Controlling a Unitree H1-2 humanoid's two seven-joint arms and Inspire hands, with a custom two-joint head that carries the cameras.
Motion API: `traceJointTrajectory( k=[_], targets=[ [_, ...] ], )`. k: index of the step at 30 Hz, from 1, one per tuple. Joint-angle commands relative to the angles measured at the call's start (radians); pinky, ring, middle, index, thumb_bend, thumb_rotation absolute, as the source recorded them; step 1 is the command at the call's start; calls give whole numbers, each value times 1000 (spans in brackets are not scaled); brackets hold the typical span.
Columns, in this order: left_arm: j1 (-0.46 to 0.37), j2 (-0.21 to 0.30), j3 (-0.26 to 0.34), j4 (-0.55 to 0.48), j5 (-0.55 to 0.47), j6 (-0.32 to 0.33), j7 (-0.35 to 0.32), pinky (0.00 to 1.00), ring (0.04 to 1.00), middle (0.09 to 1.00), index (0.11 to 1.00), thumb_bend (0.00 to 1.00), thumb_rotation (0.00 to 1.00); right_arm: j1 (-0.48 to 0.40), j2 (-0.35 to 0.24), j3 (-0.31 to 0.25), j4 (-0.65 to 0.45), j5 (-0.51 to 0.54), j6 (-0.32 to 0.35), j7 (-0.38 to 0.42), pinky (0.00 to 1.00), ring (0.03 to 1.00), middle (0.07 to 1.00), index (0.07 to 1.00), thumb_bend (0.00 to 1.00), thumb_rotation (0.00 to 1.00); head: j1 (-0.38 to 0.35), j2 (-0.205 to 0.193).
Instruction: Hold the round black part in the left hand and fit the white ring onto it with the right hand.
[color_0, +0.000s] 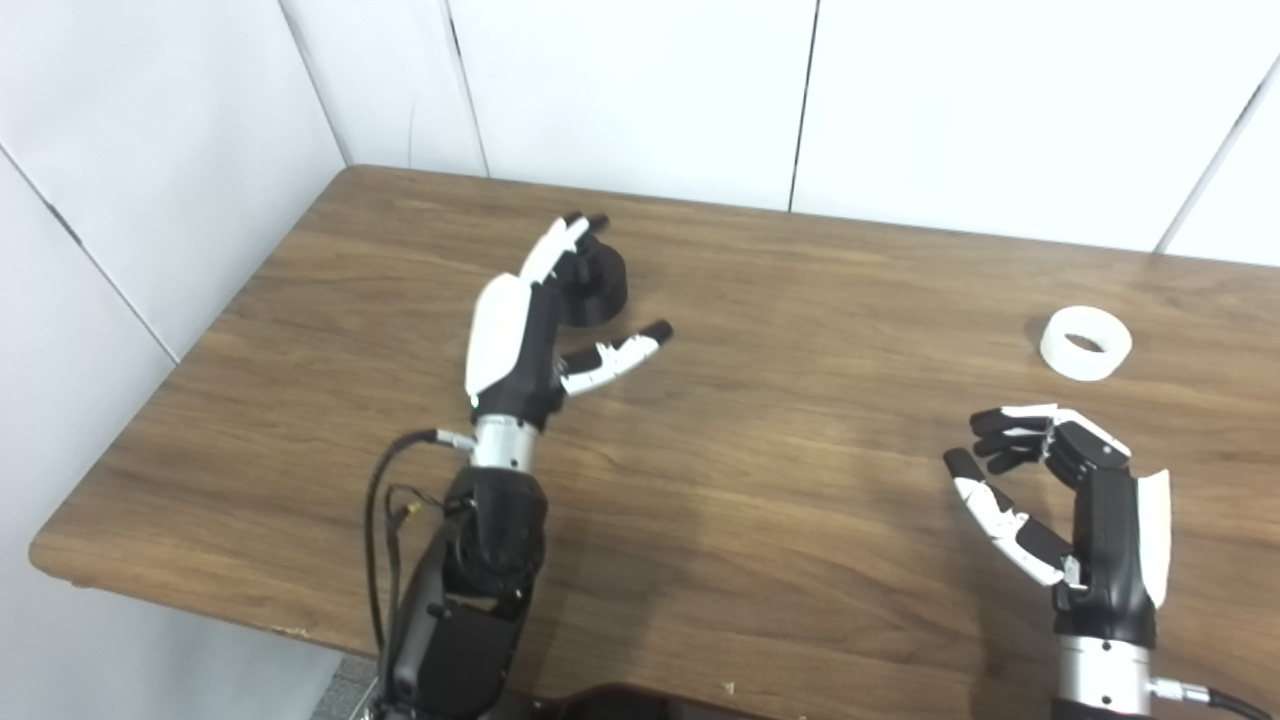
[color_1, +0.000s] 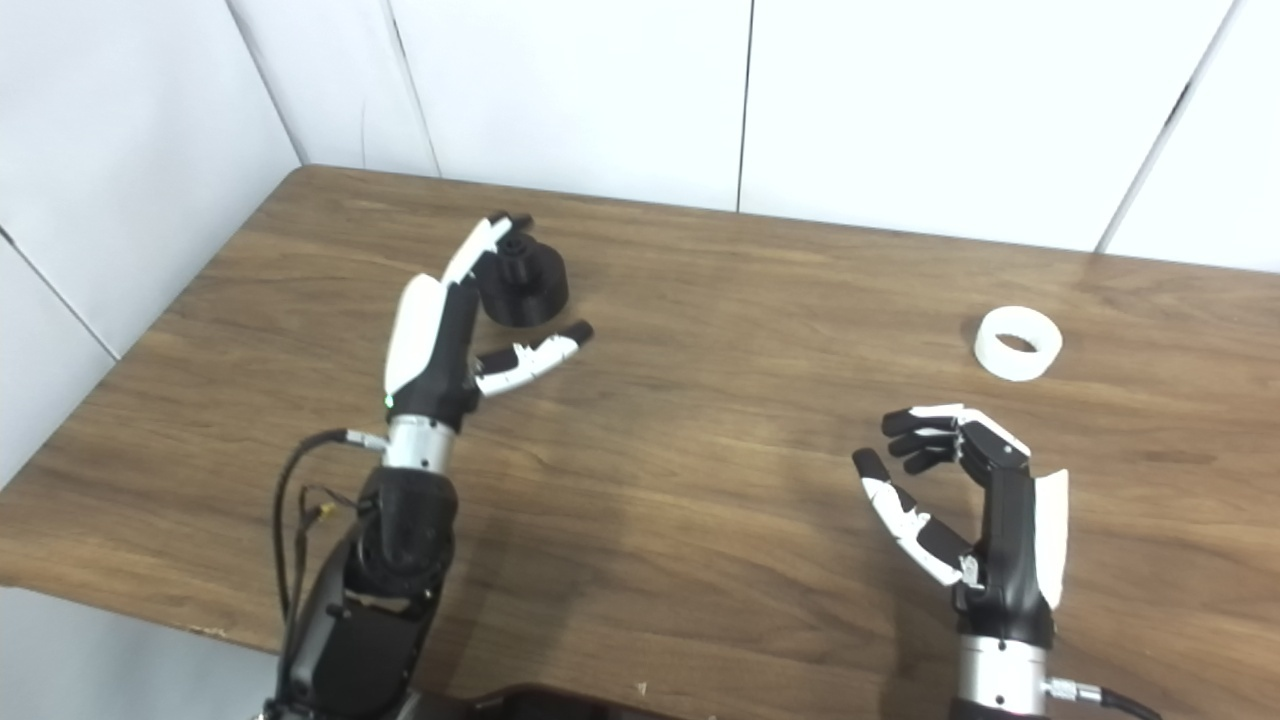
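Observation:
The round black part (color_1: 524, 281) stands on the wooden table (color_1: 700, 450), left of centre and towards the back. My left hand (color_1: 450, 320) is open beside it: the fingers reach along the part's left side and the thumb points right, just in front of it. The white ring (color_1: 1018, 343) lies flat at the right of the table. My right hand (color_1: 960, 500) hovers open near the front right, well short of the ring, with its fingers curled and nothing in it.
White wall panels close off the back and the left side. The table's left corner and front edge are in view. Cables (color_1: 300, 500) hang beside my left forearm.

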Motion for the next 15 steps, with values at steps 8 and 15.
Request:
traceJointTrajectory(
  k=[8, 15],
  targets=[
    [-87, 54, 40, -1, 57, 6, 65, 919, 1000, 1000, 918, 825, 431, 19, 56, -29, 86, 0, -14, -4, 384, 486, 569, 495, 505, 150, 5, 0],
    [-132, 112, 42, 35, 95, 68, 38, 951, 1000, 1000, 928, 857, 453, 16, 57, -30, 92, 7, -18, -4, 385, 488, 574, 495, 505, 151, 7, -2]
  ],
)
